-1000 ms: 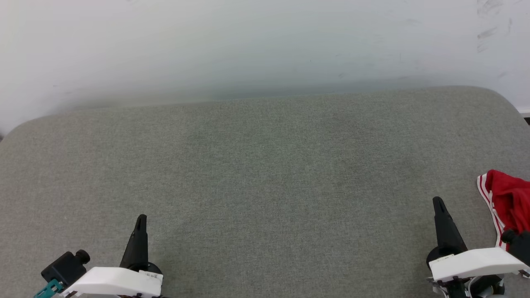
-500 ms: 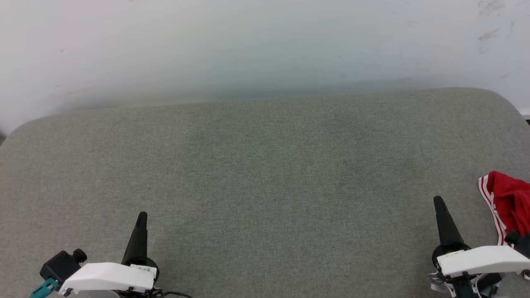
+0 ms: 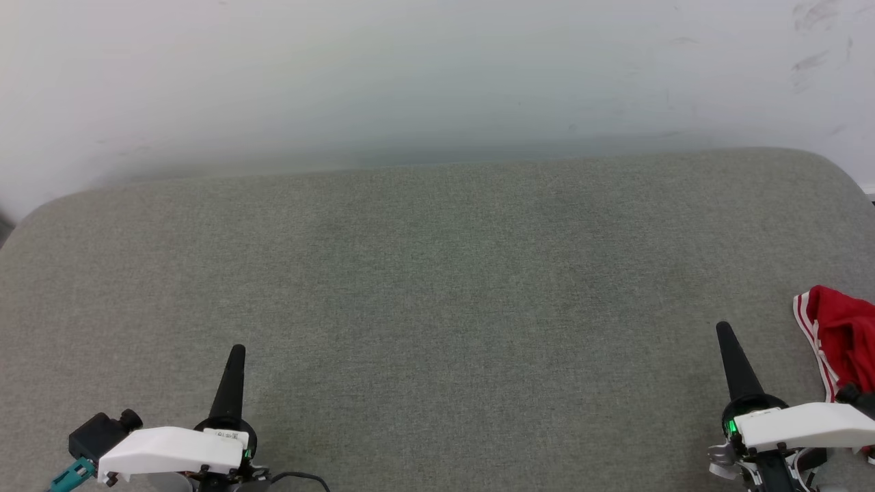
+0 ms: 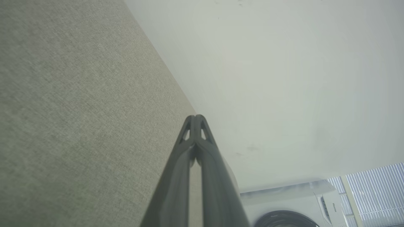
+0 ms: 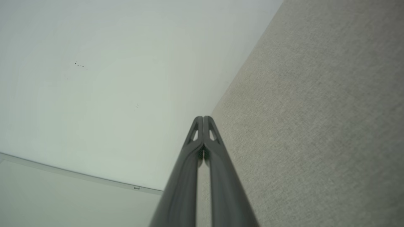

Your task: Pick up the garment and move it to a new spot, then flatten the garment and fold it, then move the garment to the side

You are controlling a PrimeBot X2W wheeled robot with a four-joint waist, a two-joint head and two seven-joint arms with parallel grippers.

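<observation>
Both end effectors are clenched shut with nothing in them: left end effector (image 3: 235,350) at the near left, right end effector (image 3: 720,328) at the near right, fingers pressed tip to tip in each wrist view. The garment (image 3: 842,331) sits on the grey padded worktop (image 3: 437,294) at the far right, near the right end effector but clear of its fingers, partly cut off by the frame edge and partly behind the right arm. The visible part is a rumpled red heap with a striped edge showing; can't tell whether the rest is folded. Handling guess: light, limp jersey that will sag and drag on the cloth surface, low slip risk. Best hold is a pinch on the striped edge or a thick fold, not one loose layer.
</observation>
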